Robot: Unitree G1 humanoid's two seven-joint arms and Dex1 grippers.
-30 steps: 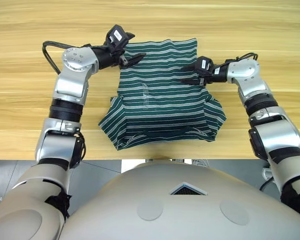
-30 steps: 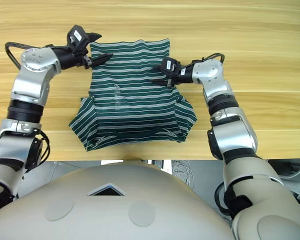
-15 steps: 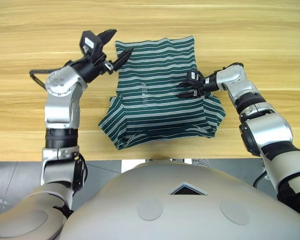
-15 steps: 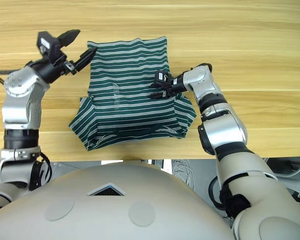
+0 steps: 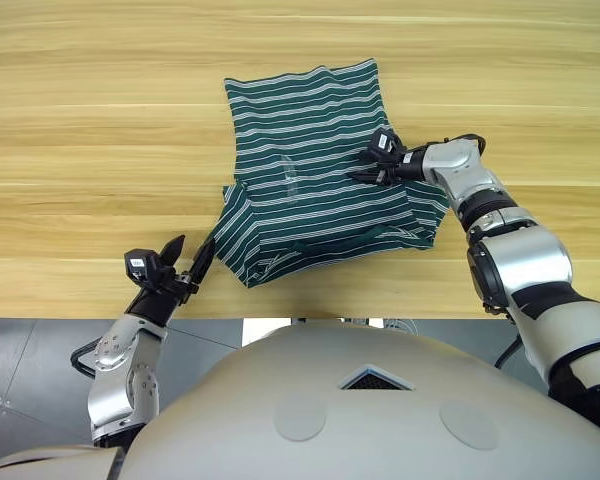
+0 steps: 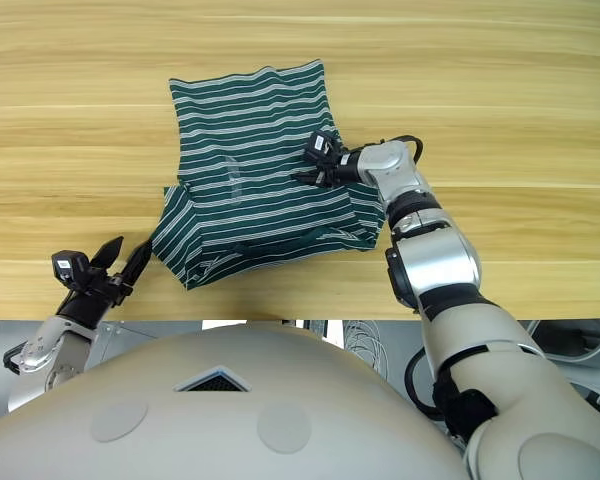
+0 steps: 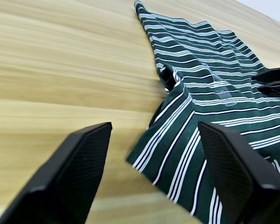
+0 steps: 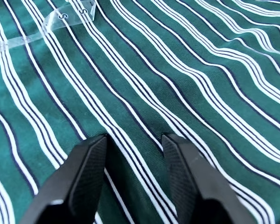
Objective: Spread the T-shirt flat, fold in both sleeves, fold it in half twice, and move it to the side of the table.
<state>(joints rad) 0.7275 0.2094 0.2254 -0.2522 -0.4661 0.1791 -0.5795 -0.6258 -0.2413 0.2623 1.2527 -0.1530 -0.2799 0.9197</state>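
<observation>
While the T-shirt [image 5: 305, 150] lies rumpled on the table [image 5: 80, 120], our left pincer [image 5: 195, 246] gapes wide beside its near corner; our right pincer [image 5: 358, 167] rests on it, narrowly parted.

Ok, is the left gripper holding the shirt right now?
No, the left gripper is wide open by the table's near edge, its fingers not closed on the shirt.

The T-shirt [image 7: 200, 88] and the left hand [image 7: 154, 126] are both cut off at the left wrist view's edge.
</observation>
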